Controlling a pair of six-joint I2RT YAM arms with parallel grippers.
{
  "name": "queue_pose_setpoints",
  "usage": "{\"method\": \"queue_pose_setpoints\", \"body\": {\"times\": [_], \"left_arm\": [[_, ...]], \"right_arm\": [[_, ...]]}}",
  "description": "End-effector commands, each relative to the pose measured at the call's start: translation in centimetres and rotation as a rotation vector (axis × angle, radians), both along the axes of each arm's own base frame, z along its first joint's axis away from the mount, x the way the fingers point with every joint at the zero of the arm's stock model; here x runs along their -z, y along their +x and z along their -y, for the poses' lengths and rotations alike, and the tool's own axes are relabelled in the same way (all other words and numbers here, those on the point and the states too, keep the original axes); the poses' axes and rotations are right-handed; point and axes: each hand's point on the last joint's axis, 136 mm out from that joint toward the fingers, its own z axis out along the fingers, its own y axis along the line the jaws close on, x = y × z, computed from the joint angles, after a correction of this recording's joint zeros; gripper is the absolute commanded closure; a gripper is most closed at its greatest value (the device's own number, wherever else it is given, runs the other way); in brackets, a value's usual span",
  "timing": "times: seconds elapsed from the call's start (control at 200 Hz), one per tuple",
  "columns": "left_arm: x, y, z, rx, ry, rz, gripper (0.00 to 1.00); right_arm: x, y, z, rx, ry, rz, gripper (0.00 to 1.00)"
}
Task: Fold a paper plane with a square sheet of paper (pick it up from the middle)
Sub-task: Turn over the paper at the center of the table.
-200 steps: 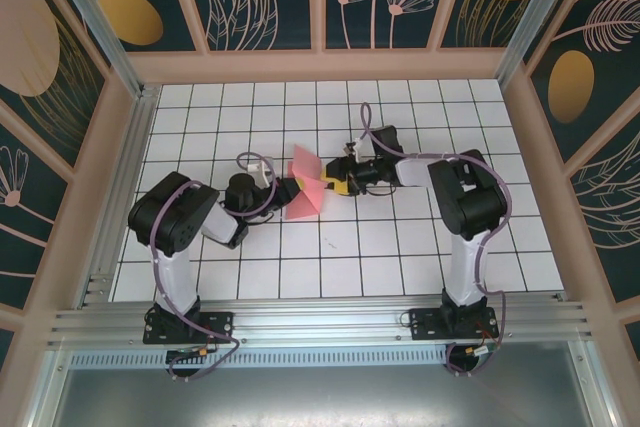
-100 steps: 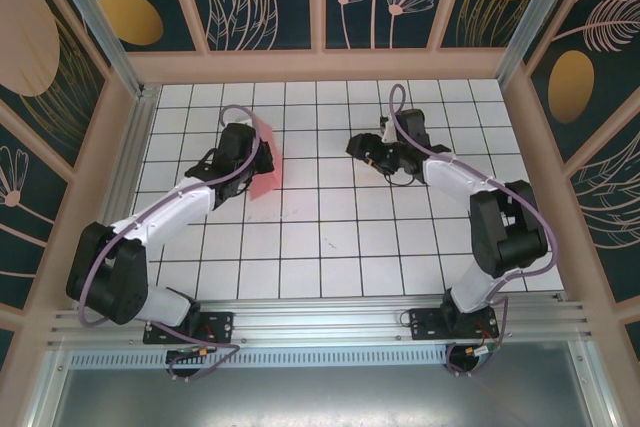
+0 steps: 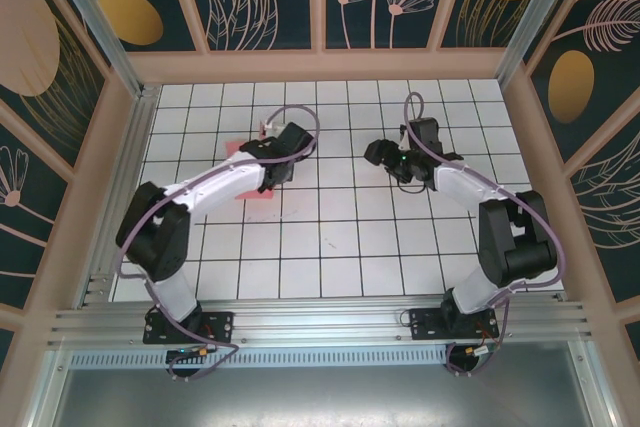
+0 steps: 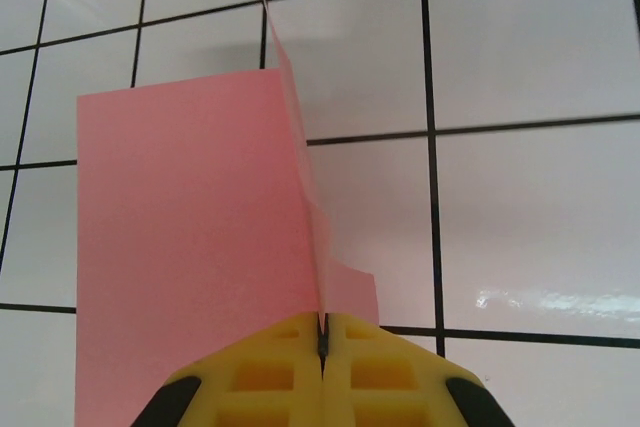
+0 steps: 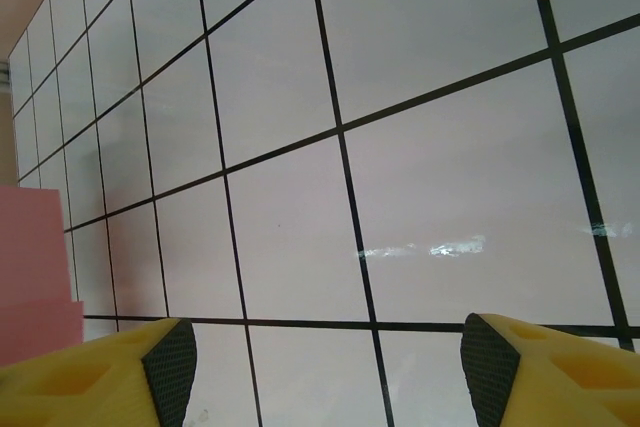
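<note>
Status: left gripper (image 4: 322, 339) is clamped tight on the square sheet of paper (image 4: 190, 247), yellow fingers (image 4: 270, 377) pressed together with the pink edge pinched in the seam between them. The sheet is creased, not flat. One broad panel spreads out to the left of the fingers. A second layer stands edge-on to the wrist camera and runs straight up from the pinch, and a small corner pokes out on the right. The broad panel hangs low over the tiled floor (image 4: 530, 217) and throws a shadow at its far edge; can't tell if it touches. From overhead, the left arm (image 3: 215, 185) reaches over the grid, with pink showing on both sides of the wrist, left of centre. Other side: right gripper (image 5: 330, 362) is spread wide over white tiles and black grid lines, dark pads (image 5: 172, 359) far apart. It sits right of centre on the right arm (image 3: 470, 187), well apart from the sheet; a pink slab of the paper shows at the left edge of the right wrist view.
</note>
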Motion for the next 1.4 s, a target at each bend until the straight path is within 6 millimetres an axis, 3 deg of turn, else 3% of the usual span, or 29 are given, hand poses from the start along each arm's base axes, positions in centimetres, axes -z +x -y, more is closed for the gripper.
{"method": "queue_pose_setpoints", "body": {"times": [0.0, 0.35, 0.575, 0.701, 0.826, 0.966, 1.046, 1.131, 1.261, 1.396], "left_arm": [[0.4, -0.3, -0.2, 0.024, 0.201, -0.031, 1.00], [7.3, -0.8, 10.6, 0.227, 0.206, -0.129, 0.98], [9.3, -1.5, 14.5, 0.290, 0.144, -0.173, 0.87], [7.0, -1.3, 16.3, 0.299, 0.040, -0.159, 0.73], [1.8, -1.9, 20.1, 0.372, -0.227, -0.122, 0.65], [-3.8, -3.7, 22.6, 0.470, -0.481, -0.090, 0.52], [-5.6, -4.4, 22.3, 0.483, -0.577, -0.079, 0.48], [-6.9, -4.3, 20.6, 0.450, -0.686, -0.066, 0.44], [-7.2, -3.3, 15.4, 0.337, -0.834, -0.023, 0.35], [-6.2, -2.5, 10.7, 0.205, -0.901, 0.026, 0.29]], "right_arm": [[-1.1, -0.1, 1.3, 0.052, 0.003, 0.019, 0.27], [-1.4, -0.3, 4.0, 0.152, 0.022, 0.025, 0.23], [-1.5, -0.3, 4.7, 0.169, 0.030, 0.018, 0.22], [-1.7, -0.3, 4.9, 0.175, 0.030, 0.019, 0.23], [-1.8, -0.3, 4.9, 0.167, 0.024, 0.019, 0.22], [-1.7, -0.8, 3.8, 0.092, 0.049, 0.015, 0.22], [-1.6, -1.4, 2.5, 0.016, 0.081, 0.007, 0.22], [-1.3, -2.4, 0.2, -0.097, 0.123, -0.009, 0.22], [0.0, -4.5, -4.0, -0.230, 0.150, -0.066, 0.21], [1.7, -6.1, -6.8, -0.284, 0.166, -0.130, 0.21]]}}
